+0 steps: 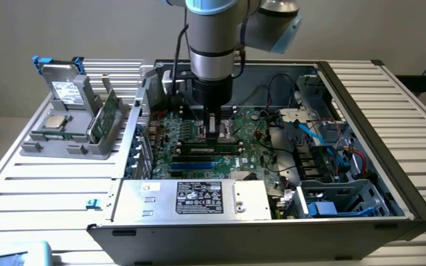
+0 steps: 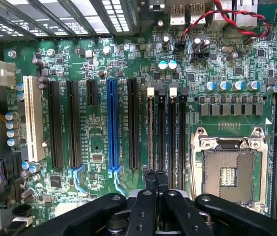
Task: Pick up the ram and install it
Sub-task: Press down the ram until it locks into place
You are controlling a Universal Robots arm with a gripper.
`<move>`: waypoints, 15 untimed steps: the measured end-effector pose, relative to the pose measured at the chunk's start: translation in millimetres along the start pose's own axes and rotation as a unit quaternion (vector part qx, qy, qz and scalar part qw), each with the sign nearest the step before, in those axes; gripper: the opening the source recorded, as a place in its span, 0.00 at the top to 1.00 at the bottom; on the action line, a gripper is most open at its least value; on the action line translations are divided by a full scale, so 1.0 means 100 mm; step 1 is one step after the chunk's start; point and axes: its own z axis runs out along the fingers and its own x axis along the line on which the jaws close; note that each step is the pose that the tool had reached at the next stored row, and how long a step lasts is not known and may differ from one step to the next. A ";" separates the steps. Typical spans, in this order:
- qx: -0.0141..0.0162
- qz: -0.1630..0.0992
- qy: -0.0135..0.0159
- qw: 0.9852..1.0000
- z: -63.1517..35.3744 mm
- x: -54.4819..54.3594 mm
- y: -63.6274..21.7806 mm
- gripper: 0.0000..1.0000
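Poised shut and empty with pincer (image 1: 214,133) directly over ram (image 1: 209,148). Seated edge-up in motherboard (image 2: 99,98) slot, long axis crossing exterior view's left to right.

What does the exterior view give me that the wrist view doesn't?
Exterior view: the whole open computer case, the grey parts holder on that view's left with a green board standing in it, the labelled power supply, and the ram lying along the slots under the pincer.
Wrist view: close detail of the white slot, the empty processor socket and twisted red-and-black wires.
Both: the motherboard and the shut pincer above the memory slots.
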 end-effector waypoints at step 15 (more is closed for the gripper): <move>0.000 0.000 0.000 1.000 0.076 0.00 0.015 0.89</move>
